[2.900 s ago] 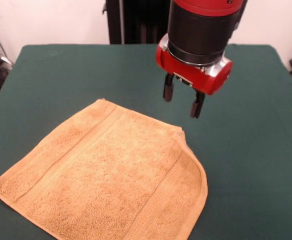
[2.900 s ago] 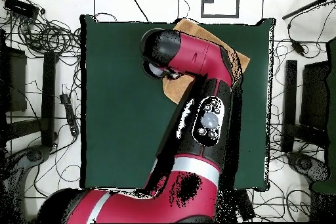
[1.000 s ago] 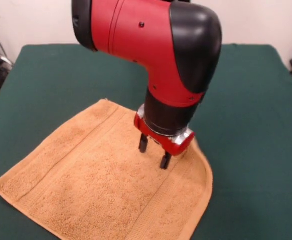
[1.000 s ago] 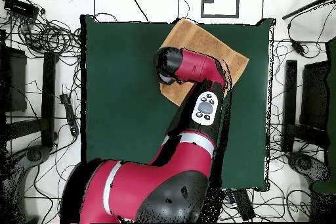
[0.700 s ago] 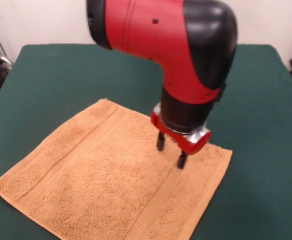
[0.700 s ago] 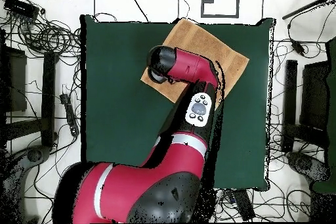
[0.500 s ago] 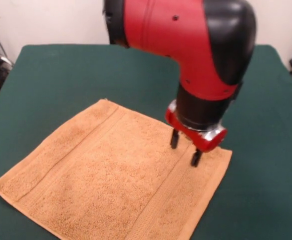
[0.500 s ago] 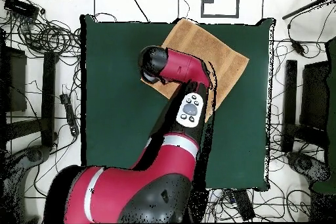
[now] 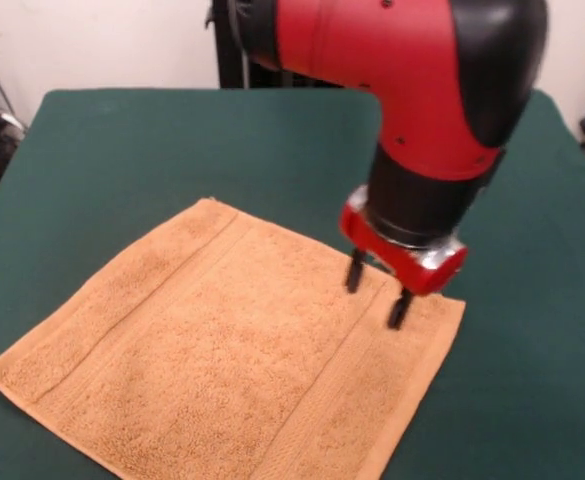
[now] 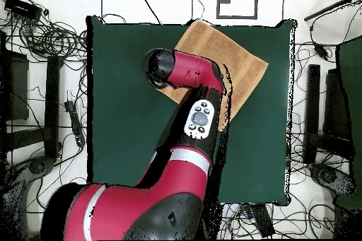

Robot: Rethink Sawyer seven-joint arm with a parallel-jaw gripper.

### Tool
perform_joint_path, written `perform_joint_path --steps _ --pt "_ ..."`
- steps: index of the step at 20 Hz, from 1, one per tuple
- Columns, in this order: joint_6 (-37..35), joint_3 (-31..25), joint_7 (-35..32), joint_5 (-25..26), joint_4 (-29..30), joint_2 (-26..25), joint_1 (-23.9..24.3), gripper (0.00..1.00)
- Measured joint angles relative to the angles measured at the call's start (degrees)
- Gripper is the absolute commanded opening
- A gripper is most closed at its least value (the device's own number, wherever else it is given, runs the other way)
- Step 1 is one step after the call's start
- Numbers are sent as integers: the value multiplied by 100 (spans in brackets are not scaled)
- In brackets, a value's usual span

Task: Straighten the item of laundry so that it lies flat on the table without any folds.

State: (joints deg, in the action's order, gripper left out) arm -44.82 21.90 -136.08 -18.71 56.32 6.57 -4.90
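Observation:
The item of laundry (image 9: 222,350) is an orange-tan towel spread flat on the green table (image 9: 152,150), with woven bands near two edges. No fold shows in the front view. My gripper (image 9: 376,297) hangs open just above the towel's right corner, nothing between its fingers. In the overhead view the towel (image 10: 233,58) lies at the table's (image 10: 127,111) top edge, partly under the red arm, and the gripper itself is hidden beneath the arm.
Cables (image 10: 42,33) and black stands (image 10: 314,111) lie on the floor around the table. A dark post (image 9: 237,60) stands behind the far table edge.
The folded right corner of the towel has been drawn out flat. My gripper has moved down over that corner, staying open.

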Motion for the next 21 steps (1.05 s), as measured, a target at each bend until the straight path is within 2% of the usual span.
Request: perform_joint_path --steps 5,8,9,13,17,21 --pt "285 54 0 414 -6 174 361 100" --pt "314 56 0 741 -76 417 870 100" --pt "279 54 1 909 -179 554 1192 100" --pt "79 -54 118 1207 -552 818 1975 100" --pt "-289 -294 671 1444 -1135 974 2853 100" --pt "-629 -508 1330 1585 -1693 955 3501 100"
